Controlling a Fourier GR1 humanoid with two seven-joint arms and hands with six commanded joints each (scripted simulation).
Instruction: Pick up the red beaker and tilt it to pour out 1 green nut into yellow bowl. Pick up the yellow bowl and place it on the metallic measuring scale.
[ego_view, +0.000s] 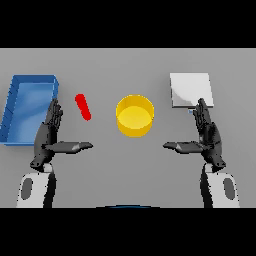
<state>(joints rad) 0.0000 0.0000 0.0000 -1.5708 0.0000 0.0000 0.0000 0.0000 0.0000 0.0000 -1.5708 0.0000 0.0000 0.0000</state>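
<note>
The red beaker (83, 107) shows as a slim red shape on the table, left of centre. The yellow bowl (135, 116) stands in the middle, its inside showing nothing but yellow. At the back right lies the metallic measuring scale (190, 90), a pale square plate. My left hand (50, 134) hovers just left of the beaker, fingers straight and thumb pointing inward, holding nothing. My right hand (207, 134) mirrors it below the scale's front edge, open too. No green nut is visible.
A blue tray (11, 112) with raised walls sits at the far left, beside my left hand. Bare grey table lies between the two hands, in front of the bowl.
</note>
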